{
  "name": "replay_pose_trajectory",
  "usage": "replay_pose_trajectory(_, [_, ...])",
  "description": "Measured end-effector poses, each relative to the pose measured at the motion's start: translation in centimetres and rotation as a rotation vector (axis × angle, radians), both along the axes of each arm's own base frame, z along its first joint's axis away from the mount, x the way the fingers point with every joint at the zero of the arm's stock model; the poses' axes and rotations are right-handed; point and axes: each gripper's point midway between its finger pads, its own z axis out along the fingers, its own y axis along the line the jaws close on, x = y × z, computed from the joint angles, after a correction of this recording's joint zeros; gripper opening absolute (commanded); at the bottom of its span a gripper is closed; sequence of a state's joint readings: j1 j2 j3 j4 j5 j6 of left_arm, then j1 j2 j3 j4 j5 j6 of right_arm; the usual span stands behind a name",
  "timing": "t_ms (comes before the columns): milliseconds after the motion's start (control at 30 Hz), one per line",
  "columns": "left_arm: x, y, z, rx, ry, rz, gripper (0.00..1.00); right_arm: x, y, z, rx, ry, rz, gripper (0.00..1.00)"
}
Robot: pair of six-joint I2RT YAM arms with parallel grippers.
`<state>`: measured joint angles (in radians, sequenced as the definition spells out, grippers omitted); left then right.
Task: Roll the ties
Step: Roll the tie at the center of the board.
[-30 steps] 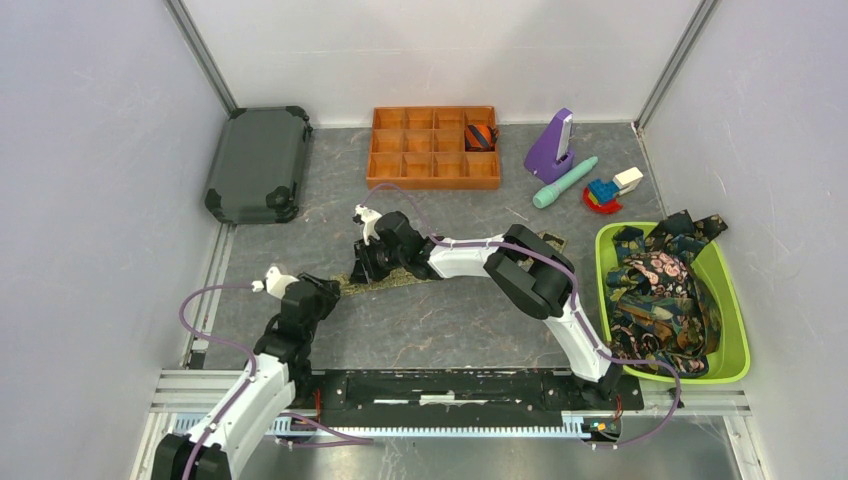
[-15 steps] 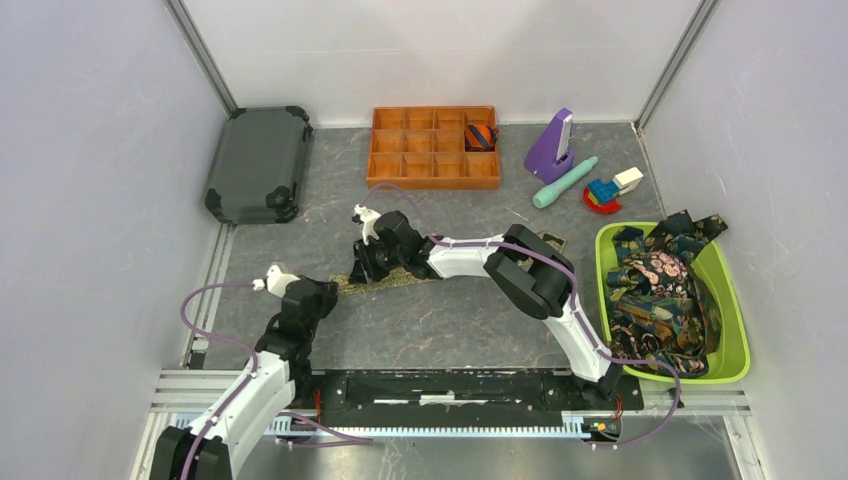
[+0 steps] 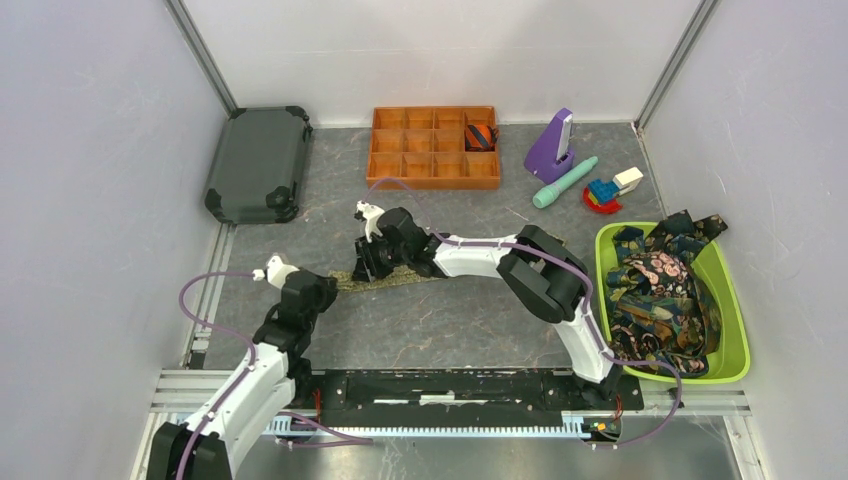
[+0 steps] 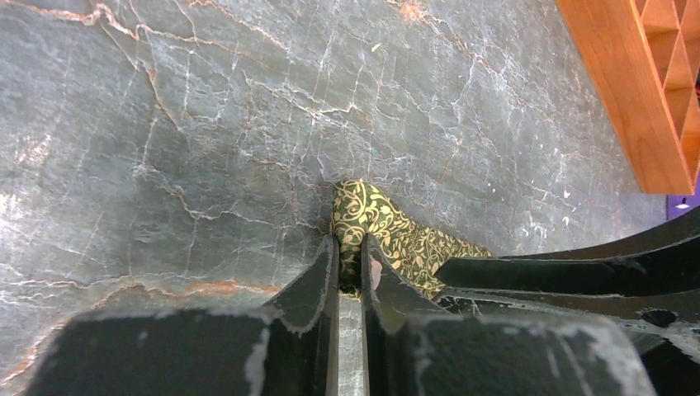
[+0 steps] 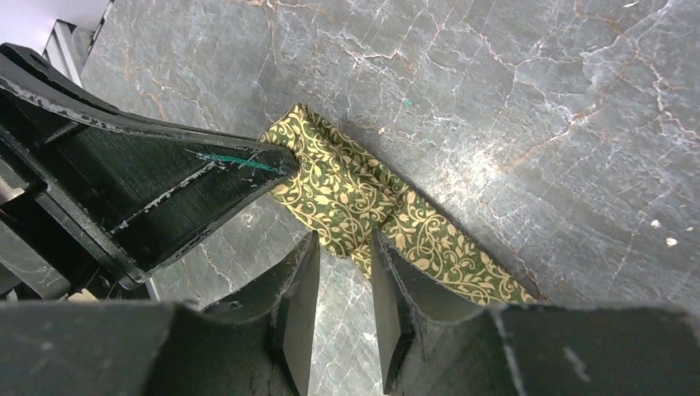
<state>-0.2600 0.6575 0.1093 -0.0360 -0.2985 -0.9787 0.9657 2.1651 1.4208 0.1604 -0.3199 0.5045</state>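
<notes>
- Grey marbled tabletop, mid-left: olive-green tie [image 3: 392, 280] lies flat as a strip betw my two arms.
- L gripper [image 4: 348, 247]: jaws nearly together, clamped on the tie's folded end. Wrist cam shows fabric pinched betw the fingertips.
- R gripper [image 5: 345, 243]: jaws apart, straddling the strip just beside L's fingertip. Cloth sits betw them and doesn't look squeezed.
- Far right: lime bin [image 3: 737, 345] piled w/ dark paisley ties [image 3: 655, 295].
- Back centre: orange divided tray [image 3: 432, 184], w/ a rolled striped tie [image 3: 481, 135] in its right-hand column, toward the back.
- Back left: dark case [image 3: 258, 163].
- Back right: teal stick [image 3: 565, 182] by a purple wedge [image 3: 550, 148].
</notes>
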Motion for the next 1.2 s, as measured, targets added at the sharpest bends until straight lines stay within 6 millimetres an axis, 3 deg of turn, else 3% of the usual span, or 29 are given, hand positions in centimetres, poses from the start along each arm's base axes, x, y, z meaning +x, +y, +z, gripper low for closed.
replay_pose_trajectory(367, [-0.2,-0.7,0.6,0.11,0.041,-0.061,0.02,-0.1,0.1,0.4,0.01,-0.001,-0.008,0.28])
replay_pose_trajectory(700, [-0.3,-1.1,1.9,0.249,0.054,-0.089,0.02,-0.5,2.1,-0.8,0.012,0.015,0.011,0.27])
replay_pose_trajectory(1200, [-0.5,-1.9,3.6,0.523,0.116,-0.119,0.02,-0.7,2.5,-0.5,0.039,0.025,0.022,0.27])
